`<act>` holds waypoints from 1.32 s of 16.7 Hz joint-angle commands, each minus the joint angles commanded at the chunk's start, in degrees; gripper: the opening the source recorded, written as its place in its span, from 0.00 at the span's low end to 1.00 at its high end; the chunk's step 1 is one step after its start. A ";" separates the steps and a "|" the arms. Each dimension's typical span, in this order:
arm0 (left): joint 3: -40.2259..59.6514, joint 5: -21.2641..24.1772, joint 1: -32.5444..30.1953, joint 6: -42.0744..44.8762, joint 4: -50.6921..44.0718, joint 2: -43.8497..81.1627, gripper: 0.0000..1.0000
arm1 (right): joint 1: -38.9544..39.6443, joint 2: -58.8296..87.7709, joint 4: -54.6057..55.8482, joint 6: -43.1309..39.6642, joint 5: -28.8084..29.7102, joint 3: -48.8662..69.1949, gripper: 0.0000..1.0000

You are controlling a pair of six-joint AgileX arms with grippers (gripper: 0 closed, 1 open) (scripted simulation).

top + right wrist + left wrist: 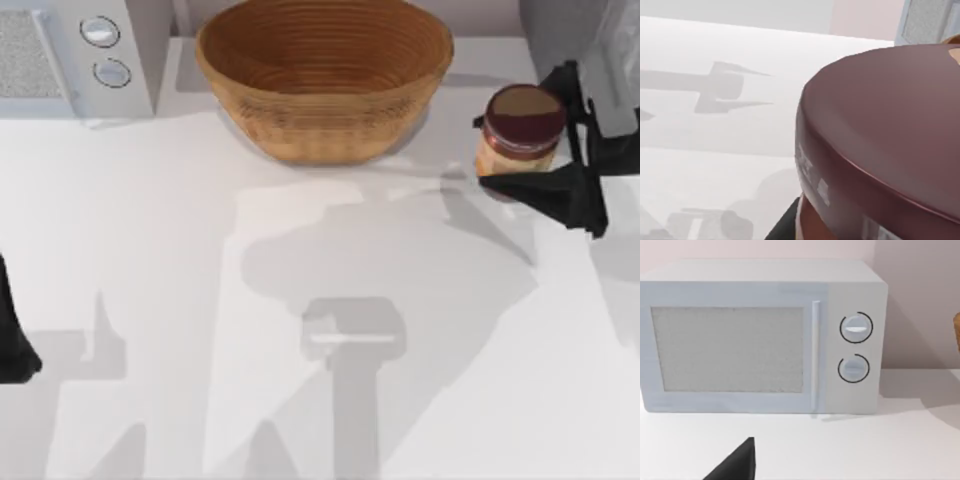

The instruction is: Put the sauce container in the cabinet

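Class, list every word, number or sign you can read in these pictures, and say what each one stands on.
None can be read.
Jar: the orange label's print is too blurred.
Microwave: its two knobs carry no legible marks.
Basket: no writing.
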 joint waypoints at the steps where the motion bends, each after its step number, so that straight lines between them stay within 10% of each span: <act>1: 0.00 0.00 0.00 0.00 0.00 0.00 1.00 | -0.56 -0.46 -0.25 -4.40 0.73 -1.29 0.00; 7: 0.00 0.00 0.00 0.00 0.00 0.00 1.00 | -3.72 -9.01 -0.44 -43.31 8.52 -11.71 0.00; 16: 0.00 0.00 0.00 0.00 0.00 0.00 1.00 | -6.59 -35.01 3.45 -132.03 22.94 -25.60 0.00; 22: 0.00 0.00 0.00 0.00 0.00 0.00 1.00 | -7.08 -54.50 8.19 -176.77 32.02 -31.20 0.00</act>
